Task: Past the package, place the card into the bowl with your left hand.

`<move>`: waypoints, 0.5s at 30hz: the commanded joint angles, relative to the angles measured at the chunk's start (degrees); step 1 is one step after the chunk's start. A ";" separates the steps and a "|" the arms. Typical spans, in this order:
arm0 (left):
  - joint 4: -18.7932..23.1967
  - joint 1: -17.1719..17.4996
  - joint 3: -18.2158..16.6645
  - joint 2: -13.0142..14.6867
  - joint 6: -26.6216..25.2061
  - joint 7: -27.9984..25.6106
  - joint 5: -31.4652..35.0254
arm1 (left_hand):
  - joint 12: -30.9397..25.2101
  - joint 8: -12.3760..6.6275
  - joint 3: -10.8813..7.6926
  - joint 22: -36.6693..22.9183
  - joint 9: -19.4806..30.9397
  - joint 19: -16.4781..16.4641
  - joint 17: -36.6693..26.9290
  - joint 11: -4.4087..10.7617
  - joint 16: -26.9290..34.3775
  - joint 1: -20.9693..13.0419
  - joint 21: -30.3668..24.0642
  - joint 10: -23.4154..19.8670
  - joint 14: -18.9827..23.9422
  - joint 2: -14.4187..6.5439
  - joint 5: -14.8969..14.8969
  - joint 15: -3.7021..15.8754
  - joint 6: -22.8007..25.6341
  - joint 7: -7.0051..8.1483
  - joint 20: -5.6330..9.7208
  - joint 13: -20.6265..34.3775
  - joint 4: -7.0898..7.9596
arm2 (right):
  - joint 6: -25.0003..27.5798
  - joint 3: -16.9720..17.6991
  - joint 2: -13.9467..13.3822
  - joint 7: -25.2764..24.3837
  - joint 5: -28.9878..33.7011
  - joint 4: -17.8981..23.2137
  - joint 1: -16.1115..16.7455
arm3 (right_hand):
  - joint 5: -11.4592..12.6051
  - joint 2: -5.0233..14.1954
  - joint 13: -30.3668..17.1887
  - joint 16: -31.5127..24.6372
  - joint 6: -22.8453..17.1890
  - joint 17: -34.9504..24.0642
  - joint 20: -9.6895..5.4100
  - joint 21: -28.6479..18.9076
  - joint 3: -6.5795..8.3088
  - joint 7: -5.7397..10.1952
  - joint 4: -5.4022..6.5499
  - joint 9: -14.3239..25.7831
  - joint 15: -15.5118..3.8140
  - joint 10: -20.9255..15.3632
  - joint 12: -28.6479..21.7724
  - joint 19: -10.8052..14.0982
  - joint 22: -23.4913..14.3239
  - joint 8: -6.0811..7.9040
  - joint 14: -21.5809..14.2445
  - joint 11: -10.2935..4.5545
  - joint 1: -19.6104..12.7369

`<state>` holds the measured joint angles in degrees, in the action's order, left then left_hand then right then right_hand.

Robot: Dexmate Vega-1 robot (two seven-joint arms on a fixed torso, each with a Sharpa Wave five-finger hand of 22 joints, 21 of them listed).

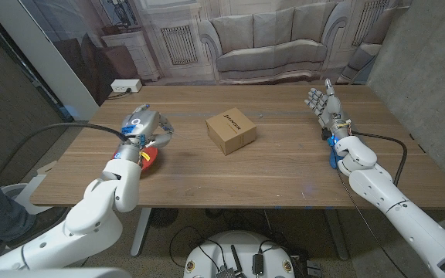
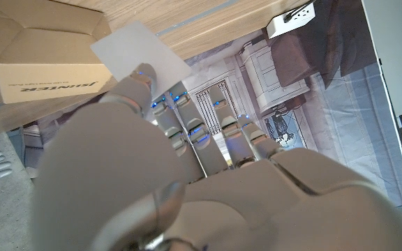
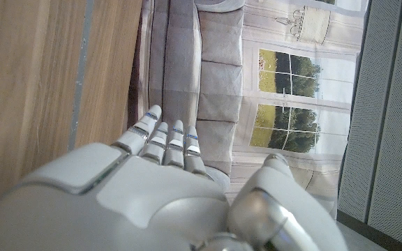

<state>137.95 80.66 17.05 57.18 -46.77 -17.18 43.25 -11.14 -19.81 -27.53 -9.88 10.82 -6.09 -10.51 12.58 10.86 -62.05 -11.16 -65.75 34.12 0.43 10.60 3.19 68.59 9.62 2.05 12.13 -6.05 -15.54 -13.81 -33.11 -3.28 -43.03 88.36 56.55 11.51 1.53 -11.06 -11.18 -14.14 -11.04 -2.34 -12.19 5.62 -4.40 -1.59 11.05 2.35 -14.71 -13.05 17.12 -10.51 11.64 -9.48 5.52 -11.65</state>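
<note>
left hand [image 1: 147, 127] pinches the white card [image 2: 139, 53], raised just left of the box [image 1: 231, 130] | bowl [image 1: 150, 157] (red, under the wrist) holds nothing yet | right hand [image 1: 325, 106] open, idle | 1 step left: the drop

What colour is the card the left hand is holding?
Plain white, no visible print. The card shows best in the left wrist view, pinched by the left hand.
</note>
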 commanded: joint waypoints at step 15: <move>0.49 7.82 -6.88 -0.34 -1.21 -4.67 -1.09 | -0.19 -0.33 -0.98 -0.11 0.09 -0.37 -0.15 -0.13 0.42 -0.05 -0.17 -0.36 0.68 0.31 0.08 8.28 0.36 -0.15 4.76 0.29 -0.05 | -0.36 0.22 -0.07 -0.54 0.32 0.37 0.89 | 0.15 0.31 -0.11 0.09 -0.69 -0.13 -0.52 0.24 -0.32 -0.06 -0.14 0.15 -0.06 -0.65 -0.07 0.47 -0.23 -0.01 -0.46 0.08 -0.16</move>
<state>138.50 85.56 13.22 57.37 -47.74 -20.74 43.34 -11.14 -19.82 -28.00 -9.88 10.58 -6.09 -10.51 12.58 10.87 -61.98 -11.16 -65.75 34.12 0.50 10.59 3.19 68.59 9.62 2.05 12.12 -6.05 -15.76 -13.59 -33.06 -3.42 -43.07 88.53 57.07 11.51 1.53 -11.06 -11.18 -14.33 -11.04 -2.34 -12.19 5.37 -4.60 -1.83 11.05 2.35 -14.71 -13.05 17.12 -10.51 11.64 -9.48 5.52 -11.65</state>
